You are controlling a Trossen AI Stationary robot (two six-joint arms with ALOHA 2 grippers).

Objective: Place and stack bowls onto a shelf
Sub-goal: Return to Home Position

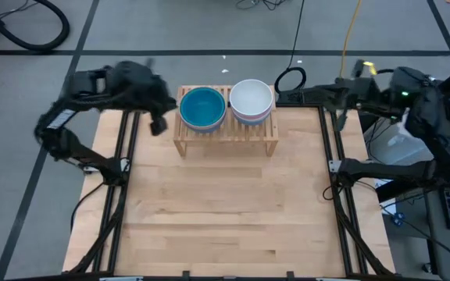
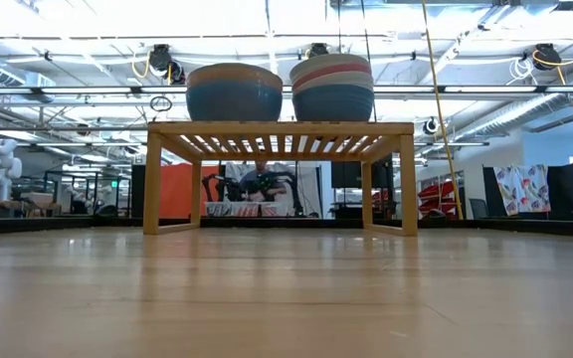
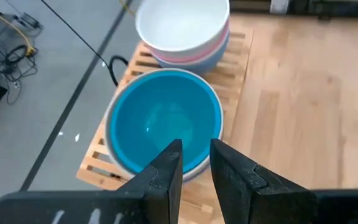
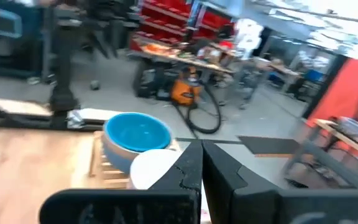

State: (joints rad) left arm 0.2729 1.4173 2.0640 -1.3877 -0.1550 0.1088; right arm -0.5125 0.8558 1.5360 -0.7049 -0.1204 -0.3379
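Judging the step as return-to-home, since stacking looks done. On the shelf (image 1: 226, 139) stand 2 stacks: blue-topped stack (image 1: 202, 106) at its left-arm end, white-topped stack (image 1: 251, 100) at its right-arm end. Left gripper (image 3: 196, 149) hovers just beside the shelf's left end, fingers slightly parted, empty. Right gripper (image 4: 201, 149) hangs off the shelf's right end, fingers fully closed, empty. Next move calls for drawing both arms clear without nudging the stacks.
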